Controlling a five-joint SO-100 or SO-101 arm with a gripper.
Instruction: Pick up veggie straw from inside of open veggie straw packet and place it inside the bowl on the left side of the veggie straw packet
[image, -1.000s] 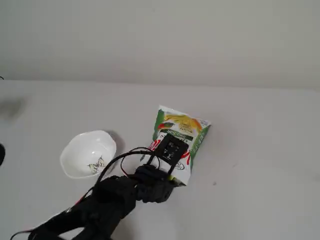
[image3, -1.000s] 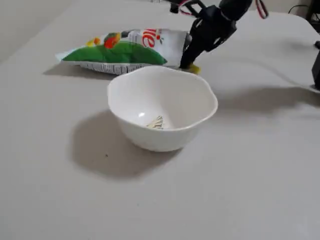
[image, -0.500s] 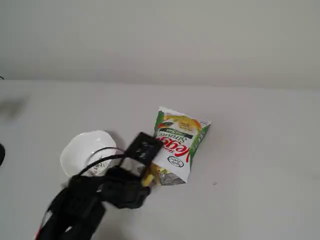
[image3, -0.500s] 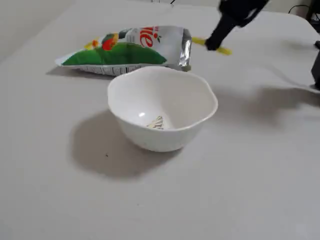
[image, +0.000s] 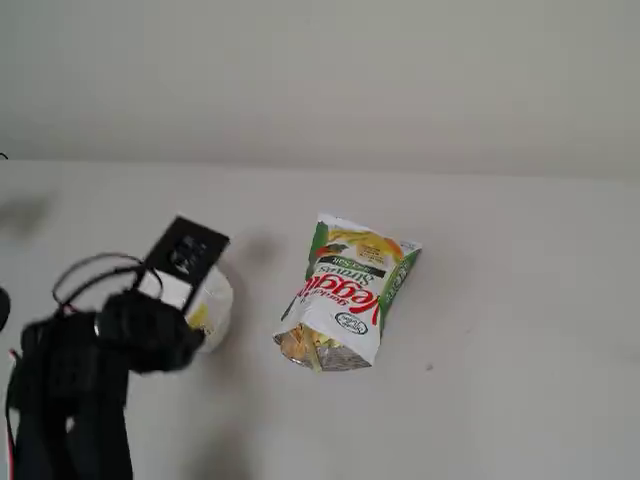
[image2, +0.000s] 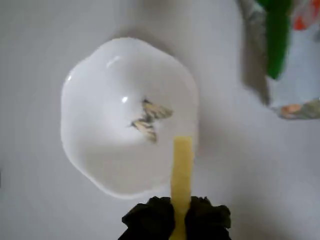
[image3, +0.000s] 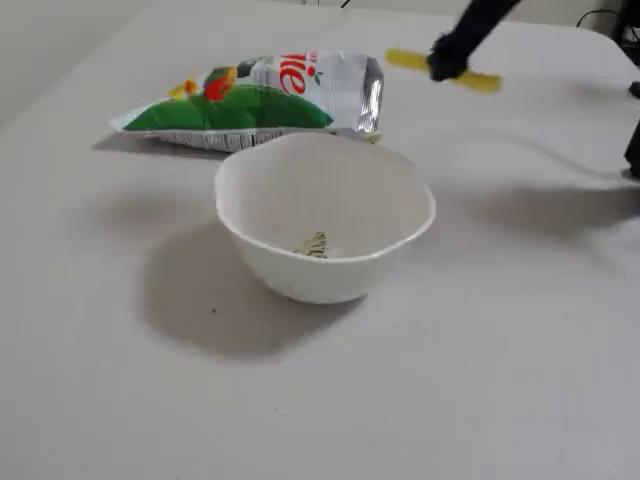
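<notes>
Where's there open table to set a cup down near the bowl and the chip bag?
Bare table lies in front of the bowl in the low fixed view, and right of the veggie straw packet in the other. Between bowl and packet it is crowded.

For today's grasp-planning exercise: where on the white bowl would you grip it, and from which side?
Grip the bowl by its thin, wavy rim, coming down from above with one finger inside and one outside. It stands upright and open, and the walls look too wide to span.

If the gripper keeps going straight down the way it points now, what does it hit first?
Probably the bowl: in the wrist view the gripper holds the veggie straw pointing over its rim. Height above it is unclear.
</notes>
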